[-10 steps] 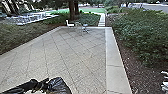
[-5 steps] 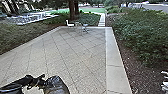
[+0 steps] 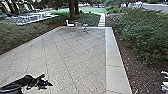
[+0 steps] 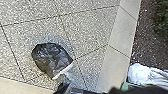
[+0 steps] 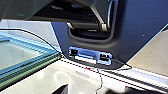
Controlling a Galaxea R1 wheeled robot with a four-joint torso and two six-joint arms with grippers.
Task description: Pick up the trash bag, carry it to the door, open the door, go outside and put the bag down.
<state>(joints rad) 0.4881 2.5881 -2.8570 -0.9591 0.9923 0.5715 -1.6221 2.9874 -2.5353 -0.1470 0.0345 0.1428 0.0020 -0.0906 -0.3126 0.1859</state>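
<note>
- trash bag pos?
- looks down on the paving, outside. put-down step, prob nearly done.
- l gripper?
- over paving; can't tell if open/shut, same r side. next: chk bag's free, ease arm clear w/o snagging.

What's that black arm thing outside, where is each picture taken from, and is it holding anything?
It's the left arm of a robot on wheels. Its left gripper works like a hand. The head picture looks forward and down from high up, over paving to a white chair. The other two come from cameras on the robot's wrists. The left one looks down on a black trash bag over the paving, probably on it. The right one shows the robot's own dark plate. The left gripper seems to hold nothing; I can't tell about the right one.
</note>
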